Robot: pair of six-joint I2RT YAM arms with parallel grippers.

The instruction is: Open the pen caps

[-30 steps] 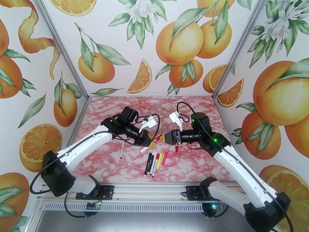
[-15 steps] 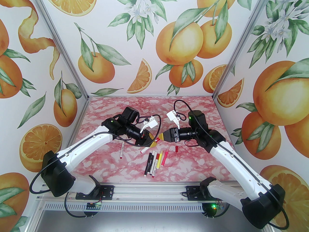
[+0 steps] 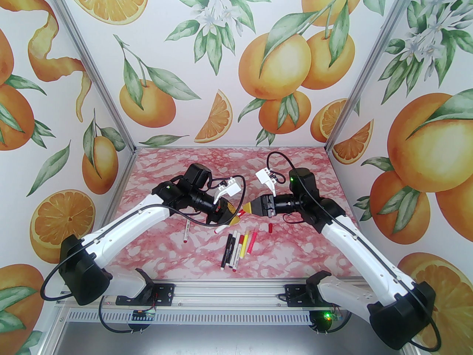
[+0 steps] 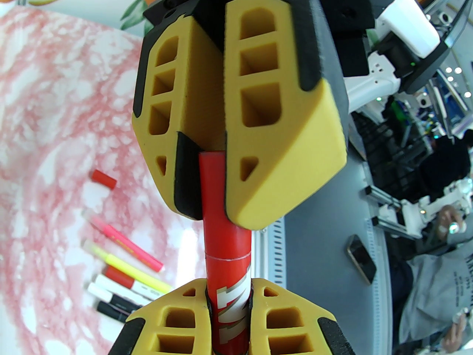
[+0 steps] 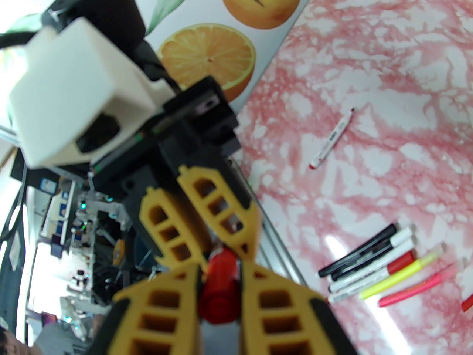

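1. STATE. The L gripper (image 4: pixel 228 294), bottom centre of the left-wrist view, is clamped on the barrel of the pen (image 4: pixel 228 311), which is red w/ white print. The R gripper (image 4: pixel 221 213), centre frame, is closed on that pen's red cap (image 4: pixel 226 235), w/ its pads over the cap's far half.
2. LOCATION. In the top view the grippers meet tip to tip at centre frame. The pen is held above the table (image 3: pixel 295 168), w/ its white tail slanting to lower left.
3. SEAM. A thin line betw. cap and barrel shows just above the L fingers (image 4: pixel 288 309). The cap looks fully seated, but the right-wrist view is too blurred to confirm.
4. PULL. Separate the grippers along the pen axis only. Side load would prob. pivot the barrel in the L grip or bend it at the seam.
5. LEVERAGE. The L grip sits close to the seam, which suits a straight pull. If the cap sticks, add a small twist at the R wrist rather than more force.
6. STROKE. Keep it short, as a friction-fit cap tends to let go w/ a jerk.
7. SET-DOWN. Put the cap near the loose cap (image 3: pixel 270 227), right of centre. Keep clear of the pen row (image 3: pixel 238 248) at lower centre and the lone pen (image 3: pixel 186 231) at left.
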